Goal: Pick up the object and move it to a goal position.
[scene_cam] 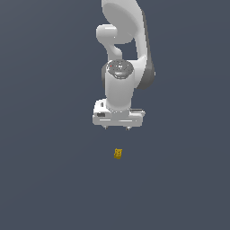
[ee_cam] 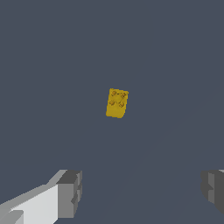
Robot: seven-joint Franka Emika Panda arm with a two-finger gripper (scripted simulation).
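The object [scene_cam: 118, 153] is a tiny mustard-yellow block with small dark marks on its face. It lies on the dark grey floor, below my white gripper [scene_cam: 117, 128] in the exterior view. The gripper hangs above it with a clear gap and touches nothing. In the wrist view the object [ee_cam: 117, 103] sits near the middle of the picture, apart from the fingertips [ee_cam: 70, 193]. The two fingers stand wide apart, so the gripper [ee_cam: 142, 190] is open and empty.
The white arm [scene_cam: 123, 54] rises behind the gripper in the exterior view. The floor [scene_cam: 45, 179] is a plain dark grey surface all round, with no other objects or marker in view.
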